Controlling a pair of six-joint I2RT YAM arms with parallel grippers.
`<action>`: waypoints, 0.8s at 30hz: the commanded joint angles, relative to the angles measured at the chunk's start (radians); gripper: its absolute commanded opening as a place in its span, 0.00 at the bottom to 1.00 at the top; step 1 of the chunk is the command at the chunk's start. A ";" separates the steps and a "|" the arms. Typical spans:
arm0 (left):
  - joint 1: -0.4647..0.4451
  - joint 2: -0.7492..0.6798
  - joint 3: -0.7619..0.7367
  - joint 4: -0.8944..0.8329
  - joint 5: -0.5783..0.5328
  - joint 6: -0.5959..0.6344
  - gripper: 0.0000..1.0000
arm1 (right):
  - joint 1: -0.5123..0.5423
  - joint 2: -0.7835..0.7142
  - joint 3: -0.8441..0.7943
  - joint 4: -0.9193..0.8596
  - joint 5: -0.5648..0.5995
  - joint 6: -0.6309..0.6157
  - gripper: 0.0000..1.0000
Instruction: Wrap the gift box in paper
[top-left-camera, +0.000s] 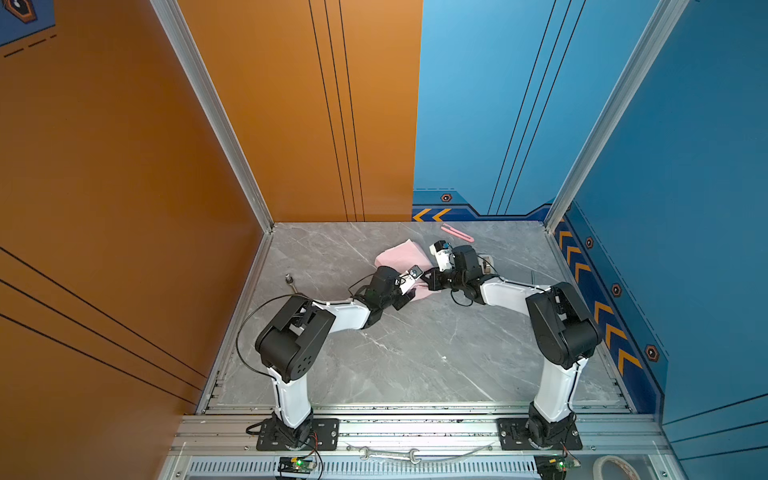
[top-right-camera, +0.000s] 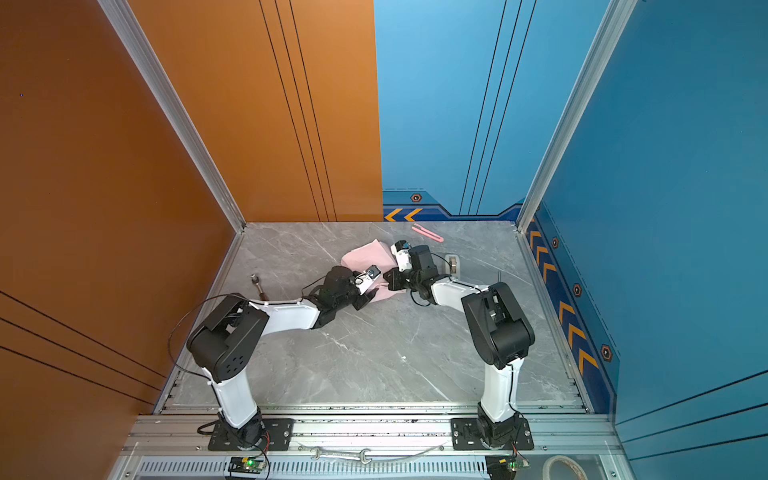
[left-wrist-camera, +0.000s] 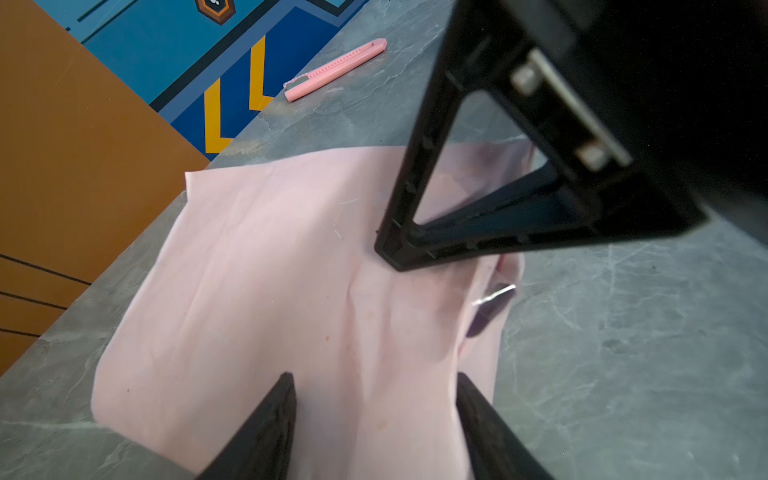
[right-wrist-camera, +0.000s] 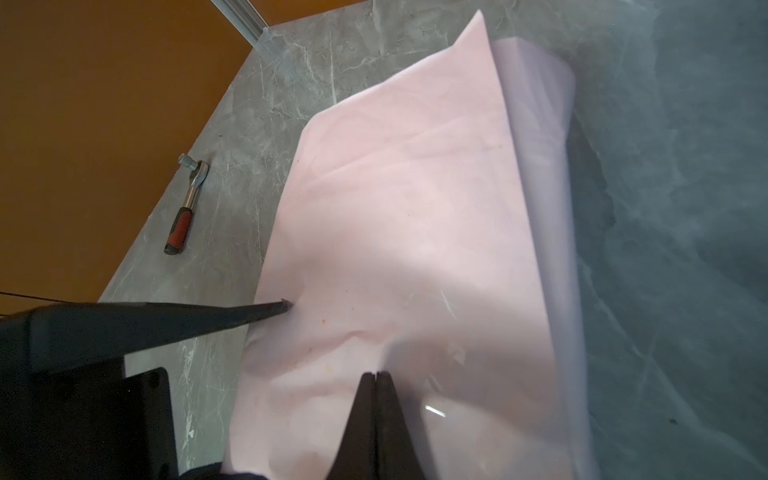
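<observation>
The paper lies pale pink side up on the grey table, creased and folded into a bundle. Its lilac side shows along one folded edge. The gift box is hidden; only a small dark patch shows at a gap in the fold. My left gripper is part closed, its fingers holding the box through the paper. My right gripper is shut, with its tip pressed onto the paper just ahead of the left one.
A pink cutter lies near the back wall. A beige tape dispenser sits behind the right wrist. A ratchet wrench lies by the left wall. A spanner rests on the front rail.
</observation>
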 joint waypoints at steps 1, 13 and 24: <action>-0.006 -0.014 -0.001 -0.018 0.024 -0.020 0.59 | -0.004 0.022 -0.003 -0.102 0.050 -0.005 0.01; -0.008 -0.013 0.004 -0.020 0.025 -0.020 0.60 | 0.012 -0.114 -0.036 -0.057 -0.006 -0.027 0.14; -0.009 -0.017 0.006 -0.020 0.019 -0.020 0.59 | 0.003 0.006 0.033 -0.161 0.031 0.001 0.13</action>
